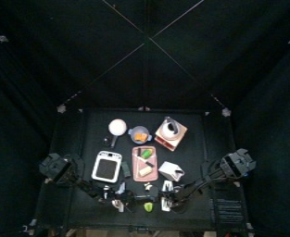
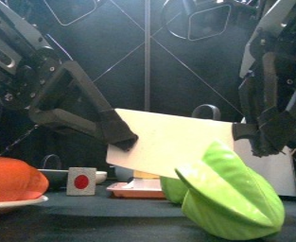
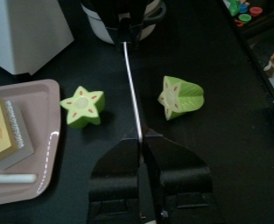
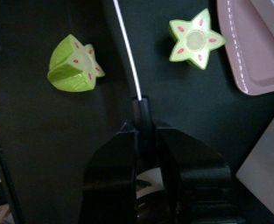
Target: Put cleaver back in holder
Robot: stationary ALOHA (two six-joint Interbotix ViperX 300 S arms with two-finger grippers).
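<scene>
**While gripped from both sides: cleaver upright over table middle, not in holder**

Though small in the top view, clear in the front view: cleaver with broad pale blade face-on at frame centre. Pinched at its left edge by left gripper, coming in from upper left, jaws pressed onto the metal. Clamped at its right end by right gripper, hanging down at the frame's right, jaws closed on the dark handle end. Cannot tell whether the blade's lower edge touches the table.

Edge-on in both wrist views, as a thin bright line running from each claw's own tips toward the other claw. Flanked by two green star fruit pieces, apart from both: star-shaped slice left of the line in the left wrist view, chunkier wedge right of it. Same wedge large in the front view's lower right, ahead of the blade.

Pink tray at the left wrist view's lower left, with a yellow layered slab on it. White block in that view's upper left, well apart from the blade. Orange-red item on white plate at the front view's lower left. Small white cube with red dot just right of it.
</scene>
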